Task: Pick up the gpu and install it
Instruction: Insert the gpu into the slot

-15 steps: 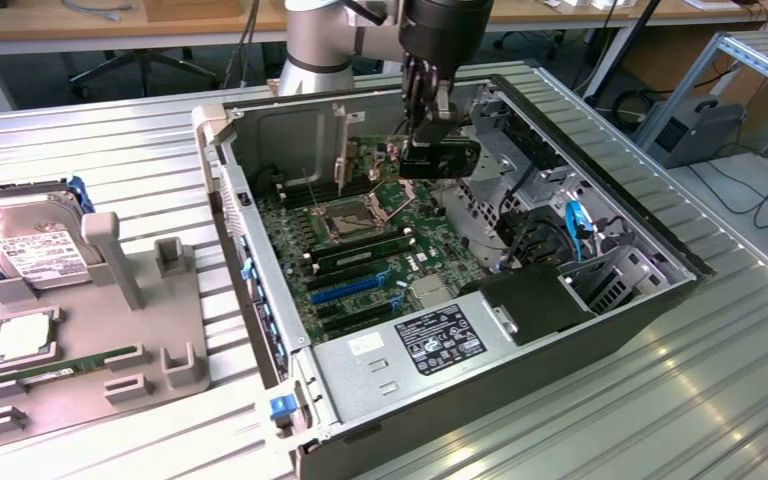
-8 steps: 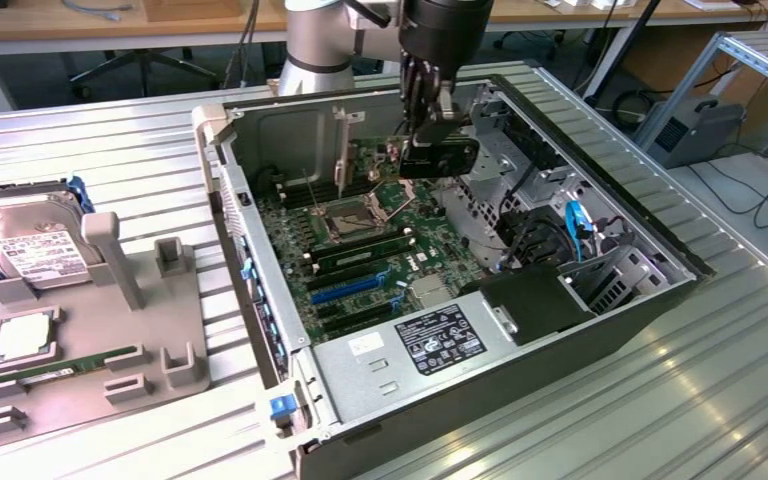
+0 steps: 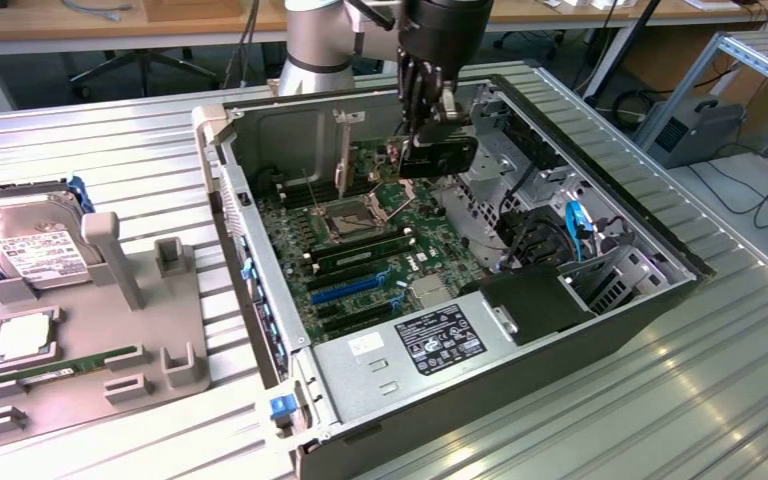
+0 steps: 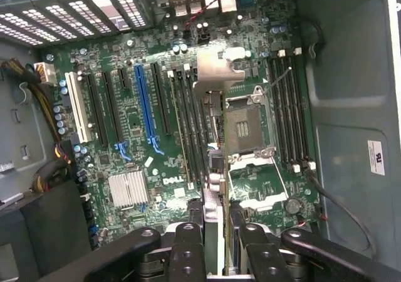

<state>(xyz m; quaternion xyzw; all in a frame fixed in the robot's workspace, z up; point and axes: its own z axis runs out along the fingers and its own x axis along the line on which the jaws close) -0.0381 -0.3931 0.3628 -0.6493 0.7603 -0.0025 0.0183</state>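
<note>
Ribbed metal bench (image 3: 91,140) with open computer case (image 3: 284,135); claw (image 3: 427,128) clamped on graphics card (image 3: 440,158), hanging over the motherboard (image 3: 418,225).

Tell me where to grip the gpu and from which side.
Grip the gpu by its upper edge, from above, as the gripper has it over the case: the card is thin and flat and hangs on edge, so jaws across its faces probably hold best and leave the lower edge free for the motherboard slots.
</note>
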